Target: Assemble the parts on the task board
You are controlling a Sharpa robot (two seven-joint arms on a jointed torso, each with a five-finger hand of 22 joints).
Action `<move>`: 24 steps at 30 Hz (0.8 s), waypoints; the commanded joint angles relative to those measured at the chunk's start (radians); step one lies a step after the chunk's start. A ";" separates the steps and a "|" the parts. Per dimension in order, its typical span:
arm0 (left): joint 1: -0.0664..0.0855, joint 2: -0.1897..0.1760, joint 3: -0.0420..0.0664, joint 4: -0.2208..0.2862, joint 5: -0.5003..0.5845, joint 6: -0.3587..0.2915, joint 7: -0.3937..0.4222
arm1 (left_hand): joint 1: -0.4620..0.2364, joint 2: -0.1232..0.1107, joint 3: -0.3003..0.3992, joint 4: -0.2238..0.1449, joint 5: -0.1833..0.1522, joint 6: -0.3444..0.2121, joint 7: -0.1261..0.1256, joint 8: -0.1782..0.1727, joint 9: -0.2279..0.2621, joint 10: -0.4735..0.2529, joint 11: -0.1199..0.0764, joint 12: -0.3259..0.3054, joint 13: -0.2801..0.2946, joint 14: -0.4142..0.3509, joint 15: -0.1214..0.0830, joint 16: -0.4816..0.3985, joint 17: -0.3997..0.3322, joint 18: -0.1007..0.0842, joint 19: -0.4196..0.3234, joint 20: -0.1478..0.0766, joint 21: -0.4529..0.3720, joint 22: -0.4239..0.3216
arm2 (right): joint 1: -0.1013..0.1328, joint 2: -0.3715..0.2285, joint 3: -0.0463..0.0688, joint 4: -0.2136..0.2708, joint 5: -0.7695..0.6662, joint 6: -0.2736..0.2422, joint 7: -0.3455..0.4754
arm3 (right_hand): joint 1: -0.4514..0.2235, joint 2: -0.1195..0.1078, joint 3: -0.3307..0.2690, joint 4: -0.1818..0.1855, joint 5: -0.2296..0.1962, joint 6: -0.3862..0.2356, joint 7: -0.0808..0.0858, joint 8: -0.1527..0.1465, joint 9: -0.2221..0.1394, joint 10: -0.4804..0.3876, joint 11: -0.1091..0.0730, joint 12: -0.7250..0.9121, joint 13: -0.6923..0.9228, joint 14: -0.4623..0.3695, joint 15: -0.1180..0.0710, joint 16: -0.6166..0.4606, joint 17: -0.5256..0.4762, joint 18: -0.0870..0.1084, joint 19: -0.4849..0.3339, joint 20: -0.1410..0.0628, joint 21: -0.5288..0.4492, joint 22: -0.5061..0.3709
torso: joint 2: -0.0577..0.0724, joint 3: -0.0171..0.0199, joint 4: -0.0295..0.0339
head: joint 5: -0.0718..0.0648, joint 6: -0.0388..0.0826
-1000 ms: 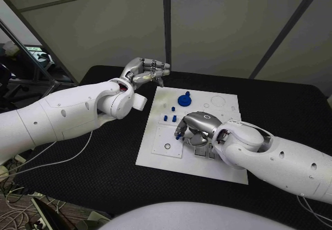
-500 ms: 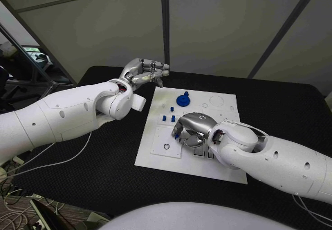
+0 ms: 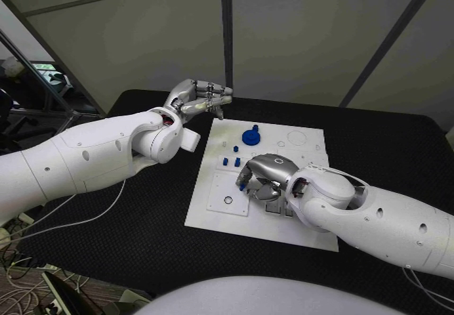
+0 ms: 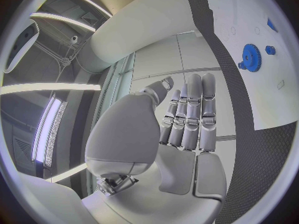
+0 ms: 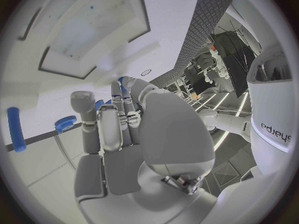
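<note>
One board (image 3: 304, 231); one blue gear (image 3: 252, 137); three small blue pegs (image 3: 235, 149) seen beside the right hand's fingers (image 3: 248, 178).

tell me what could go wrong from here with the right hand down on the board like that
The right hand is low over the task board, its fingers curled close to a small blue part; a slip might knock that part away. The blue pegs stand just beside it, so a sideways sweep could topple them. The left hand is raised off the board's far corner, so nothing appears to brace the board if it is pushed.
</note>
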 commanded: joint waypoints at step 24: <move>0.002 -0.006 0.001 0.003 0.003 0.008 -0.002 | 0.003 0.009 -0.008 -0.001 -0.004 -0.006 0.004 0.000 -0.001 -0.008 -0.003 0.006 -0.001 -0.008 0.003 -0.006 -0.002 -0.018 -0.002 0.001 -0.006 -0.002 | 0.006 -0.179 0.044 0.154 0.043 -0.155 -0.009 | 0.006 -0.004 -0.146 0.019 -0.007 -0.115 -0.005 0.006 0.003 -0.149 0.014 0.091 -0.007 0.039 0.016 -0.009 -0.048 0.013 -0.033 0.019 -0.064 -0.077 | -0.001 -0.0008 -0.0011 | -0.025 0.014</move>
